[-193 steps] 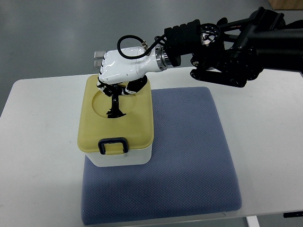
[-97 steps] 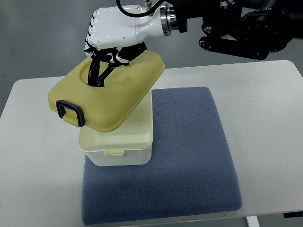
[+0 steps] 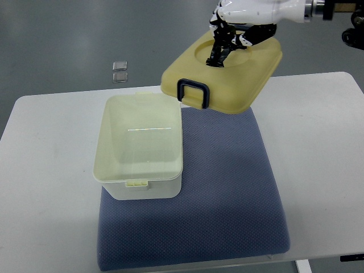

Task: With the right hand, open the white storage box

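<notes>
White storage box (image 3: pixel 139 151) sits open on the far left part of my blue-grey mat (image 3: pixel 227 187), its pale interior showing bare walls and floor, a small catch tab on its near rim. That mat lies on the white table (image 3: pixel 51 187), which fills most of the view; the box's left side reaches out to the mat's left edge. Up and to the right of the box, clear of it, I hold the yellowish lid (image 3: pixel 227 74) in the air, tilted, above the far edge of the mat and table. Its dark loop latch (image 3: pixel 192 92) hangs at the low corner nearest the box. My right hand (image 3: pixel 242 20) comes in from the upper right, white-shelled, dark fingers (image 3: pixel 219 48) curled down into the round recess in the lid's top, gripping the lid there. On the grey floor beyond the table lie two small clear squares (image 3: pixel 119 71)
</notes>
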`<state>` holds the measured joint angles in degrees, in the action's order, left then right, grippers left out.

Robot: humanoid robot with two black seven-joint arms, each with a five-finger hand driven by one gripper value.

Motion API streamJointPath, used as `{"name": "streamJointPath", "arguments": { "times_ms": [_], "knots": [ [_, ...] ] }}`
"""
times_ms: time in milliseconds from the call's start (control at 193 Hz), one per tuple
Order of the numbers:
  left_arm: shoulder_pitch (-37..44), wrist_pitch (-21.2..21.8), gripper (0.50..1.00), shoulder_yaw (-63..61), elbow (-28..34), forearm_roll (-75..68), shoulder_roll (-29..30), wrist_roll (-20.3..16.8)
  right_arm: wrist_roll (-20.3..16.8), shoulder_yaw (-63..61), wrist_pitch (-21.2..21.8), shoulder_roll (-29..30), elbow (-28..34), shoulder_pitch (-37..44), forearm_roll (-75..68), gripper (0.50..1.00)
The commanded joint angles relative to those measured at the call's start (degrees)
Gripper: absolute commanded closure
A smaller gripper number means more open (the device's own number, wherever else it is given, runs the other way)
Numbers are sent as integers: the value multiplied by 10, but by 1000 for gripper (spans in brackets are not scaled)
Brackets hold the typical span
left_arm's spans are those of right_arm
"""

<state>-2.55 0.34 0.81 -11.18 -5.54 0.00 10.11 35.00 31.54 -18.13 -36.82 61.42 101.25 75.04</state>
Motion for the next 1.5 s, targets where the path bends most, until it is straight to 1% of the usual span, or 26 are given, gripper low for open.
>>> {"name": "streamJointPath", "arguments": {
  "times_ms": [0,155,269,399,559,865,1186,1191,1196,1201,1206,1211,1217,1222,1227,1232,1242,1248,1294,1305,1310,1315,1320,1325,1330,1496],
  "knots": [
    [0,0,500,0,-1,0,0,1,0,1,-2,-30,-11,-38,1,1000],
    [0,-1,500,0,-2,-1,0,2,0,1,-56,-37,-43,-120,1,1000],
    [0,-1,500,-1,-2,-1,0,2,0,1,-81,-30,-58,-173,1,1000],
    [0,0,500,-1,-2,-1,0,2,0,0,-114,2,-75,-227,1,1000],
    [0,-1,500,-1,-3,-1,0,2,0,-3,-140,40,-91,-268,-2,1000],
    [0,0,500,-1,-11,-1,0,2,0,-8,-169,70,-97,-304,-6,1000],
    [0,0,500,-1,-14,-1,0,2,0,-9,-169,83,-97,-323,-12,1000],
    [0,0,500,-1,-14,-1,0,2,0,-10,-169,83,-97,-323,-12,979],
    [0,0,500,-1,-14,-1,0,2,0,-10,-169,83,-97,-323,-12,979],
    [0,0,500,-1,-14,-1,0,2,0,-10,-169,83,-97,-324,-12,894],
    [0,0,500,-1,-14,-1,0,2,0,-10,-169,83,-97,-324,-12,893],
    [0,0,500,-1,-14,-1,0,2,0,-10,-169,83,-97,-325,-13,812],
    [0,0,500,-1,-14,-1,0,2,0,-10,-169,83,-97,-325,-13,812],
    [0,0,500,-1,-14,-1,0,2,0,-11,-169,83,-97,-325,-13,745],
    [0,0,500,-1,-14,-1,0,2,0,-11,-169,83,-97,-325,-13,744],
    [0,0,500,-1,-14,-1,0,2,0,-12,-169,83,-97,-325,-13,700],
    [0,0,500,-1,-14,-1,0,2,0,-12,-169,83,-97,-325,-13,699],
    [0,0,500,-1,-14,-1,0,2,0,-13,-169,83,-97,-326,-13,681],
    [0,0,500,-1,-14,-1,0,2,0,-17,-169,82,-97,-328,-12,648],
    [0,0,500,-1,-14,-1,0,2,0,-17,-169,82,-97,-328,-12,634],
    [0,0,500,-1,-14,-1,0,2,0,-17,-169,81,-97,-328,-12,611],
    [0,0,500,-1,-14,-1,0,2,0,-17,-169,81,-97,-328,-12,611],
    [0,0,500,-1,-14,-1,0,2,0,-17,-169,81,-97,-328,-12,587],
    [0,0,500,-1,-14,-1,0,2,0,-17,-169,81,-97,-328,-12,587],
    [0,0,500,-1,-14,-1,0,2,0,-17,-169,79,-97,-328,-12,566],
    [0,0,500,-1,-14,-1,0,2,0,-17,-169,60,-97,-324,-13,566]
  ]
}}
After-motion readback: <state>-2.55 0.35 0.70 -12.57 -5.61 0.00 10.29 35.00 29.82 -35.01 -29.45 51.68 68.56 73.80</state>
